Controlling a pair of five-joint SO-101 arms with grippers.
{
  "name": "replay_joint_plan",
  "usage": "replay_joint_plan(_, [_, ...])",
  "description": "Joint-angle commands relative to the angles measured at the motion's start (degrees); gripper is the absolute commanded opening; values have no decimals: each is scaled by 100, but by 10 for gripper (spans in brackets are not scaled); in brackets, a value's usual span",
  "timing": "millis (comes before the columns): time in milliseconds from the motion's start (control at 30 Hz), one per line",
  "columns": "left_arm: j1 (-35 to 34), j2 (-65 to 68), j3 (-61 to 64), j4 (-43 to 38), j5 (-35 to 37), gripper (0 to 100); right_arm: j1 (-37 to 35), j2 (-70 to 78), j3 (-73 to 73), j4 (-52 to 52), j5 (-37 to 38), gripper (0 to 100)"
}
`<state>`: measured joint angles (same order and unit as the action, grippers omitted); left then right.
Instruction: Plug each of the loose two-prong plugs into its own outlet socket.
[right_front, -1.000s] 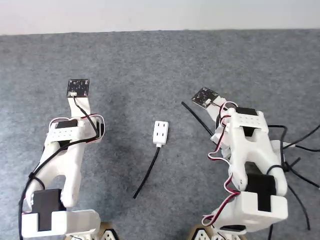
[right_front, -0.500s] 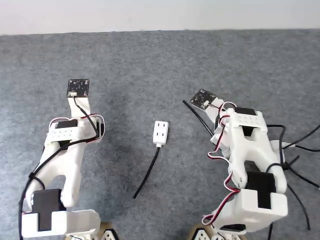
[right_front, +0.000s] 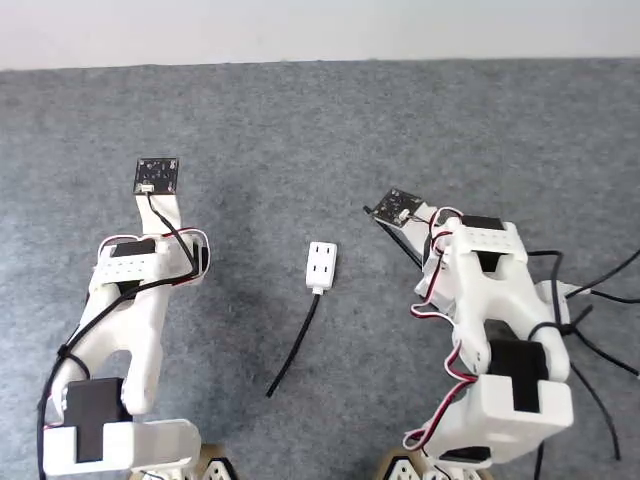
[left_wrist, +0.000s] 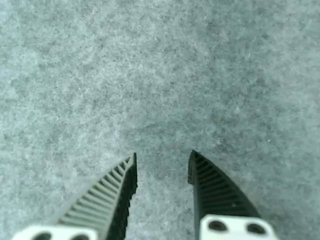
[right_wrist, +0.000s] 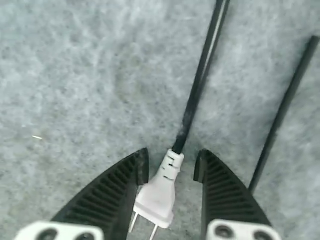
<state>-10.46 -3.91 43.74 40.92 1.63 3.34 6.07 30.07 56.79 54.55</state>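
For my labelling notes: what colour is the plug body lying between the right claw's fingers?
White plug on a black cord; best in the right wrist view.

The grey cloth under my arms is fuzzy and rough, like felt. My left gripper and right gripper have dull black plastic fingers with little ridges. The plug is smooth white plastic with shiny metal prongs. Its black cord is smooth and a bit shiny. The outlet socket is smooth white plastic.

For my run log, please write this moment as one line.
left gripper: open, above carpet | right gripper: open, plug between jaws, not gripped | outlet socket: between arms, empty
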Motion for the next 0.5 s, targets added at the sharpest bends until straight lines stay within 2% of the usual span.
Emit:
replay_joint_plan(0, [-26, -185, -40, -114, -70, 163, -31, -40, -132, -127, 44, 92])
replay_joint_plan(267, [-26, -185, -31, -114, -70, 163, 40, 242, -431, -154, 44, 45])
replay_joint_plan(333, [-26, -185, -31, -114, -70, 163, 84, 409, -651, -4, 44, 5])
replay_joint_plan(467, [-26, -185, -31, -114, -70, 163, 101, 637, -1081, 470, 44, 8])
